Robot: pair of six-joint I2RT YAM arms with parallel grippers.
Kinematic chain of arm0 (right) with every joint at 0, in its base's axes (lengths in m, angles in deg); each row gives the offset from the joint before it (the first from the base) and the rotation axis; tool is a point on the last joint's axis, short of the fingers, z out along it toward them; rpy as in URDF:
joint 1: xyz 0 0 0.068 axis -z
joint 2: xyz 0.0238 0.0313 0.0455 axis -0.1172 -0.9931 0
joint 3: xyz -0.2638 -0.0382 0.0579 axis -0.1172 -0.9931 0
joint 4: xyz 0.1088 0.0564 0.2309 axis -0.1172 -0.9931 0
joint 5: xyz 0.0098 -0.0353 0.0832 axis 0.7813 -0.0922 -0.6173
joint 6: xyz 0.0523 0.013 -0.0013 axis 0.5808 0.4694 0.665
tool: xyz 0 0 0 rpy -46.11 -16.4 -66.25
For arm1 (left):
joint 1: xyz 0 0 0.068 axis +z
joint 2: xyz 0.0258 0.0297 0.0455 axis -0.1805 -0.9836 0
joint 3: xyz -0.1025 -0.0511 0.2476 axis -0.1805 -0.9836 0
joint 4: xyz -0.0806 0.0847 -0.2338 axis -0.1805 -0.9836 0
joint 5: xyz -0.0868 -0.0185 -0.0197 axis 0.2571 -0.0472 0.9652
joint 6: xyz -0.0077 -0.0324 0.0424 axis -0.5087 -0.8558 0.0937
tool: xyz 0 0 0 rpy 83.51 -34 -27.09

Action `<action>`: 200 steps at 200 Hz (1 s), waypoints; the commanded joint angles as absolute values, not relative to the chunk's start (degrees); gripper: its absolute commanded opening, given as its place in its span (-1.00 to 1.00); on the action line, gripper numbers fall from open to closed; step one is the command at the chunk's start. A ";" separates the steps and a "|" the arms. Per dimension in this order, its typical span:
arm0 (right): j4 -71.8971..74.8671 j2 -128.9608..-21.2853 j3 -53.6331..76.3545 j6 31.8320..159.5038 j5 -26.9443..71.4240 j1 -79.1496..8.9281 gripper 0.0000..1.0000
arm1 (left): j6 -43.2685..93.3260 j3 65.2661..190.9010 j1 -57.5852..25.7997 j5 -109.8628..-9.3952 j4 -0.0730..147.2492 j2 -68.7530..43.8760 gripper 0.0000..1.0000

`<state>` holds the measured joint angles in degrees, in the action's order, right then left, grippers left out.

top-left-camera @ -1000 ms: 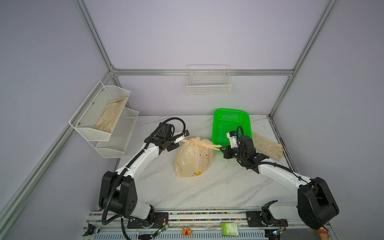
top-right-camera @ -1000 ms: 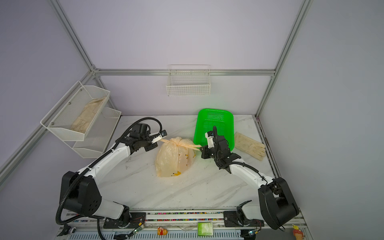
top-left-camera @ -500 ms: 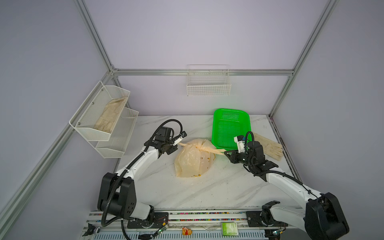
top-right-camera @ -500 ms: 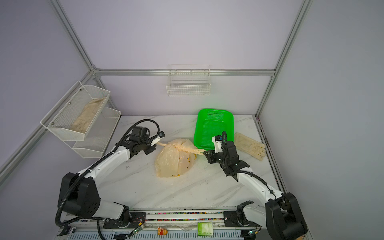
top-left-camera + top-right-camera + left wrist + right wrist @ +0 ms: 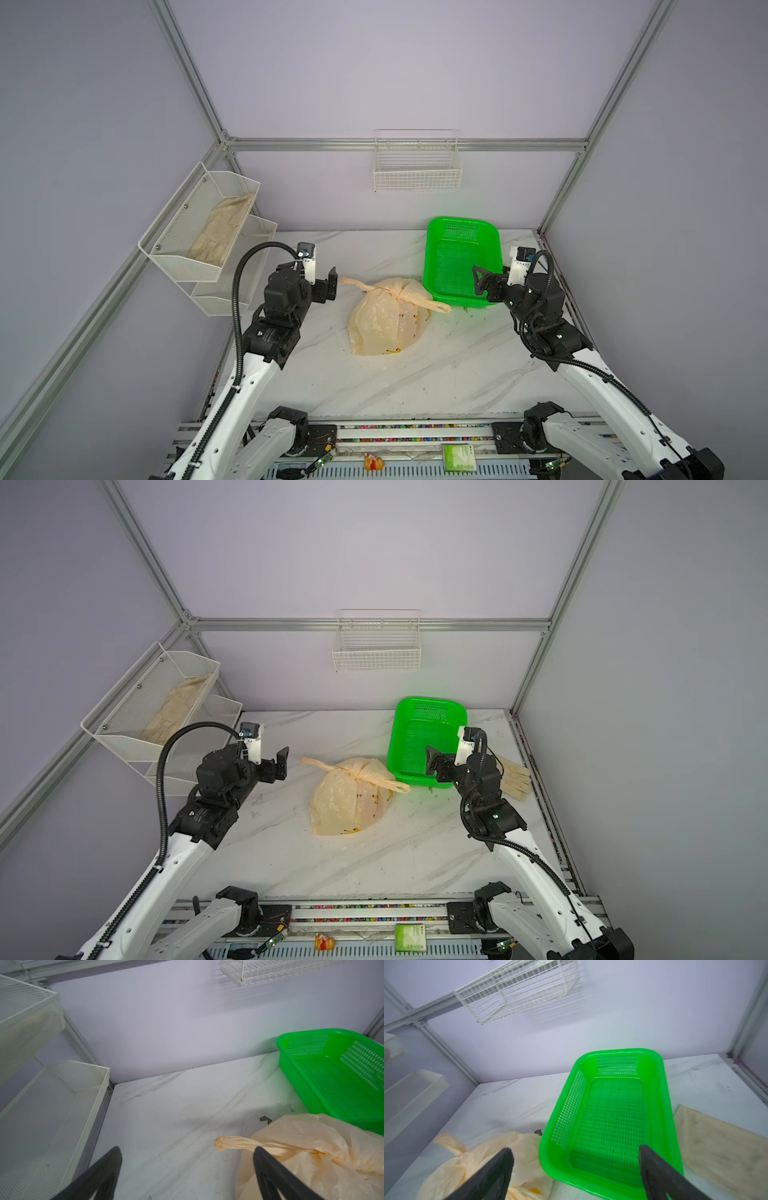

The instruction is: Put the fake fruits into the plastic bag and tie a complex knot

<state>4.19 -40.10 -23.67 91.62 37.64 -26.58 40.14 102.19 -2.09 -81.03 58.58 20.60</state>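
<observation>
Plastic bag lies mid-bench, a bit toward the back edge, right by the green basket's front-left corner; can't tell if they touch. Knot sits on top and looks closed. The two strap ends share one line: left strap end points at the bench's left edge, right strap end runs along the basket's front wall. Both sets of jaws are wide and hold nothing. Left jaws sit just off the left tip, roughly in line with it. Right jaws hang over the basket's front-right part, further from their end. If it needs a cinch, the left arm is nearer; pull along that axis.
</observation>
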 commanded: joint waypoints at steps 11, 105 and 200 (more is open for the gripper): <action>15.57 -40.56 -33.06 93.70 57.43 -26.35 0.95 | 31.81 86.33 -1.78 -97.42 82.13 22.38 1.00; 69.77 -59.87 -52.88 76.21 64.88 -25.59 0.95 | 46.93 74.33 4.49 -91.25 120.27 -9.22 0.99; 98.60 -91.90 -47.39 73.84 53.32 -16.63 0.95 | 40.58 77.75 11.59 -77.07 123.34 -20.30 0.99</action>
<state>90.43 -87.42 -49.29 75.36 56.32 -18.08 42.11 76.27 11.17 -79.55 117.55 -20.55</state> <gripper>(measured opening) 0.975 0.995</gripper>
